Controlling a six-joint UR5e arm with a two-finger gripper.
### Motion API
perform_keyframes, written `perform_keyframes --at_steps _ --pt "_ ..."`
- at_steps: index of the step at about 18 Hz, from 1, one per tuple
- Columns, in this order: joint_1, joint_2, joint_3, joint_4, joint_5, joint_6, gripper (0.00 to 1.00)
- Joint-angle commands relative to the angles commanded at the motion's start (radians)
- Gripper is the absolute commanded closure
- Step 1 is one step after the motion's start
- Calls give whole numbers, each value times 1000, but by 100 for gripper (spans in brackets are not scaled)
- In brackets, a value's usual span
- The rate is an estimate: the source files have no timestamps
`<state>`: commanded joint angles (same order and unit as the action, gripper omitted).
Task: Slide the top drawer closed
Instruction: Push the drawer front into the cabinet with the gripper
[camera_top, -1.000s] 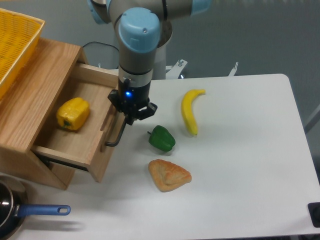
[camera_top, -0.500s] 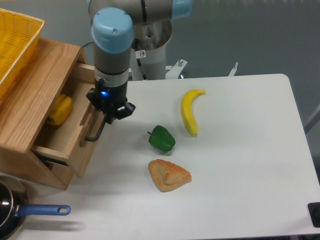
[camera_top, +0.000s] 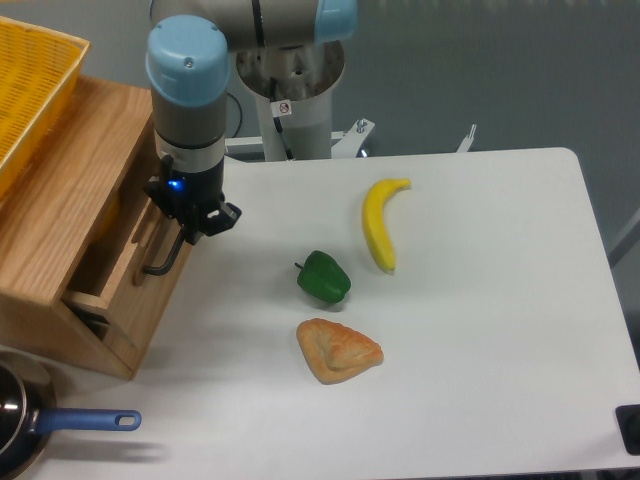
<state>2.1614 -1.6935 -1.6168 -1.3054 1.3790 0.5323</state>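
Note:
The top drawer (camera_top: 135, 270) is a light wooden box in the cabinet (camera_top: 60, 215) at the left, sticking out only a little. Its front panel carries a black bar handle (camera_top: 162, 255). My gripper (camera_top: 192, 222) points down right at the upper end of that handle, against the drawer front. Its fingers look close together, but the arm's wrist hides whether they clasp the handle. The drawer's inside is almost fully hidden by the cabinet top.
A green pepper (camera_top: 324, 277), a yellow banana (camera_top: 379, 221) and a pastry (camera_top: 338, 350) lie on the white table. A yellow basket (camera_top: 28, 85) rests on the cabinet. A pan with a blue handle (camera_top: 60, 424) sits at the front left corner.
My gripper has moved left, pushing the drawer far into the cabinet. The yellow pepper inside it has almost gone out of sight.

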Motion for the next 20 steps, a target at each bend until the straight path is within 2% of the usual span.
perform_keyframes --at_steps 6,14,20 --pt "-2 2 5 -2 -32 -3 86" --pt "-43 2 0 -9 -32 -28 86" --pt "-46 3 -2 -35 -49 -28 86"
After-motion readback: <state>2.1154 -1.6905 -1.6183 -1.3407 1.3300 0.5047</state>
